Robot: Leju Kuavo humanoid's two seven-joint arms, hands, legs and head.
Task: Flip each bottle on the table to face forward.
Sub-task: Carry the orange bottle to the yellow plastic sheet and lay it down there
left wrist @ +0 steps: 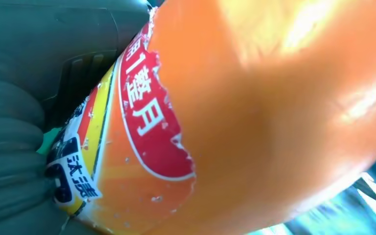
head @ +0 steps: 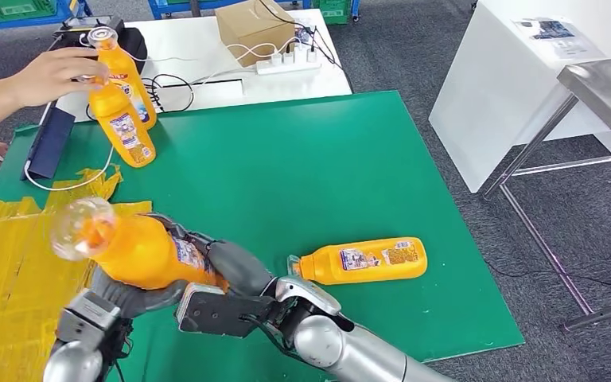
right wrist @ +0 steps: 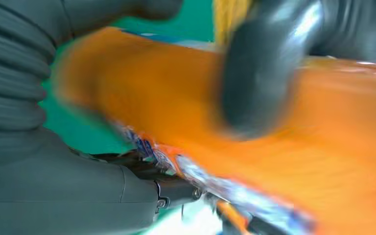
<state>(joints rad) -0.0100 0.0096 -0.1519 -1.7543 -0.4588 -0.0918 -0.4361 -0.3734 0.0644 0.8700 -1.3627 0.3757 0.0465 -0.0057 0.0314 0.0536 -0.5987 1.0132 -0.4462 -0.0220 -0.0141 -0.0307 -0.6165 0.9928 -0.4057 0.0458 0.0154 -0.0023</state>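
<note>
I hold an orange bottle (head: 139, 253) above the near left of the green mat (head: 302, 167), tilted, its clear cap toward me. My left hand (head: 131, 298) grips it from below, and my right hand (head: 235, 269) opens around its labelled body from the right. In the left wrist view the bottle (left wrist: 274, 98) shows a torn red label beside my left hand (left wrist: 14, 147). In the right wrist view the bottle (right wrist: 323, 147) is blurred against my right hand (right wrist: 39, 186). A second orange bottle (head: 366, 261) lies on its side at the near right. Two more bottles (head: 123, 111) stand at the far left under a person's hand (head: 48, 76).
A yellow sheet (head: 8, 270) covers the near left. A dark flat device (head: 50, 143) with a cable lies at the mat's far left edge. Behind the mat, a white table carries a cardboard box (head: 253, 28) and a power strip (head: 286, 62). A metal table frame (head: 541, 151) stands right.
</note>
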